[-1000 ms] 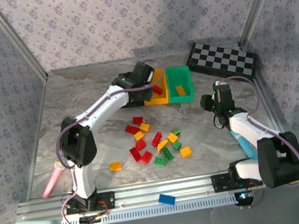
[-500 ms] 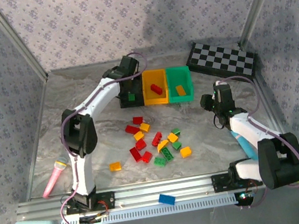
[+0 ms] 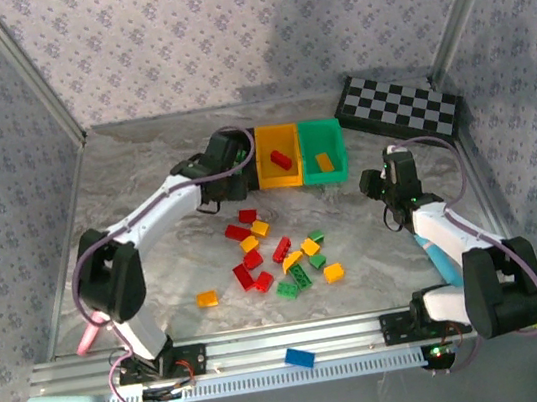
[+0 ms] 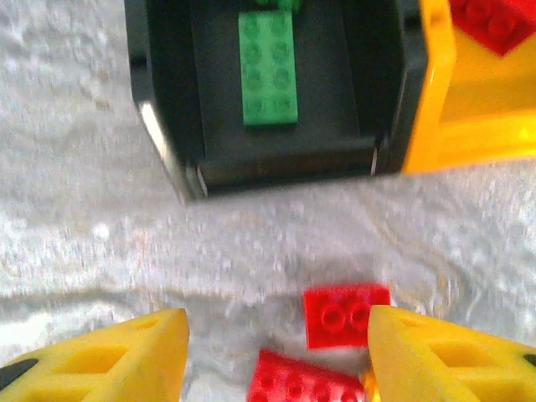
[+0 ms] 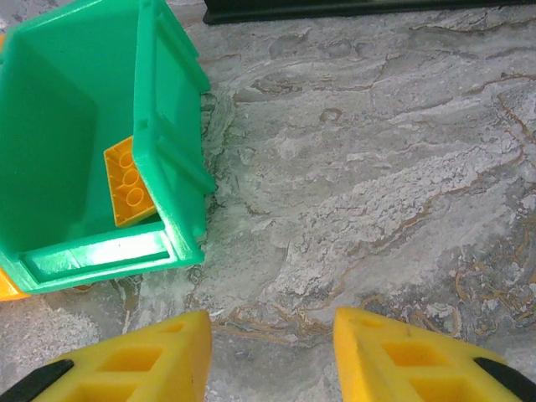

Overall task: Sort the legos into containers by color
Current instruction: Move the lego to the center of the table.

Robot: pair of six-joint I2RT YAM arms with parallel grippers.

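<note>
The black bin (image 4: 276, 151) holds a green brick (image 4: 268, 67). To its right stand the yellow bin (image 3: 275, 174), with a red brick (image 3: 283, 159) in it, and the green bin (image 3: 337, 140), with an orange brick (image 5: 130, 184) in it. My left gripper (image 4: 276, 360) hovers open and empty just in front of the black bin, above two red bricks (image 4: 345, 314) on the table. In the top view the left gripper (image 3: 219, 173) covers most of that bin. My right gripper (image 5: 272, 352) is open over bare table, right of the green bin. Several red, orange and green legos (image 3: 277, 255) lie mid-table.
A checkered board (image 3: 398, 106) lies at the back right, behind the green bin. A lone blue brick (image 3: 299, 358) rests on the front rail. A pink stick-like object (image 3: 88, 334) lies at the left near the left arm's base.
My left gripper swung from over the yellow bin to the black bin, opened wider, then drew back toward the near side. The right arm stayed still.
</note>
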